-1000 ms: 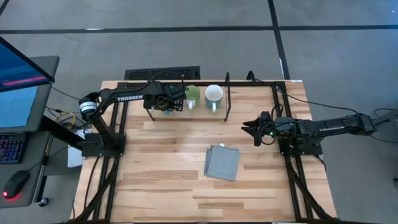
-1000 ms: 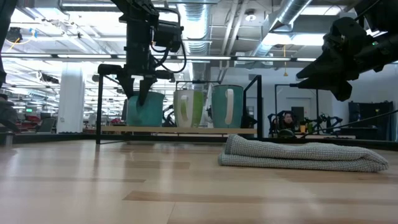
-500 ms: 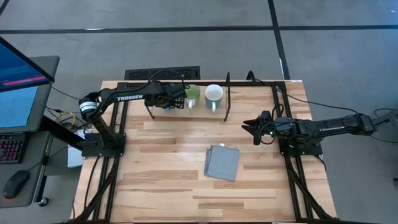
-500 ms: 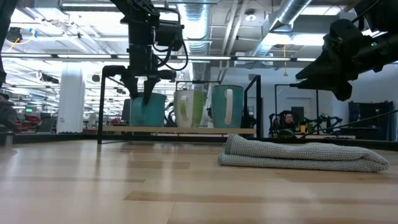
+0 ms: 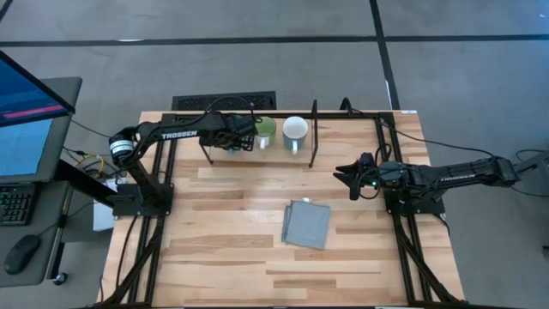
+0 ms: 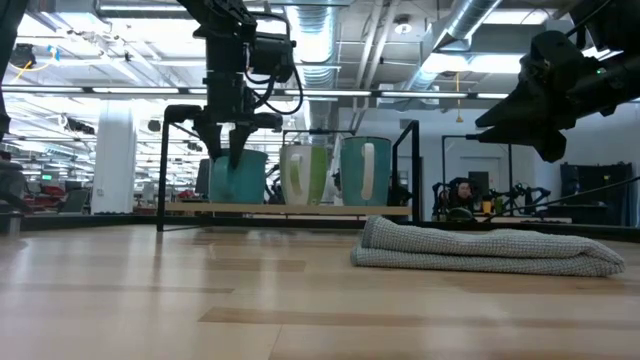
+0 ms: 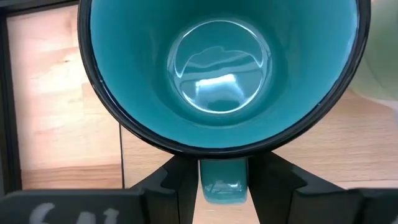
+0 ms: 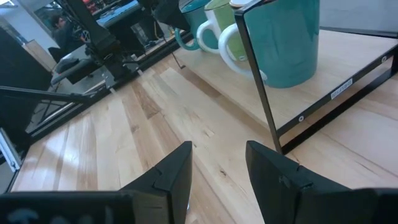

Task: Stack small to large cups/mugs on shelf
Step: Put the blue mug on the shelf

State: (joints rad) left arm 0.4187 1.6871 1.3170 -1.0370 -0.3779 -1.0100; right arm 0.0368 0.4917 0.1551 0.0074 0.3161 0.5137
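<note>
A teal-blue mug stands upright at the left end of the black wire shelf, next to a light-green mug. To the right of that is a mug with a white inside and white handle. All three show in a row in the low view, the teal-blue one at the left. My left gripper reaches down over the teal-blue mug and is shut on it. My right gripper hangs open and empty above the table's right side, away from the shelf. My left gripper pinches the teal-blue mug's handle between its two fingers, one on each flat side. The fingers come from above, pointing down beside the mug's wall. The mug is upright, its bottom level with the shelf's wood base.
A folded grey cloth lies on the table in front of the shelf, right of centre. Thin black posts of the shelf stand beside the mugs. A monitor and keyboard stand off the table's left edge.
My left gripper has hardly moved, still shut on the teal-blue mug's handle. The mug has stayed in place too, upright, next to the light-green mug.
</note>
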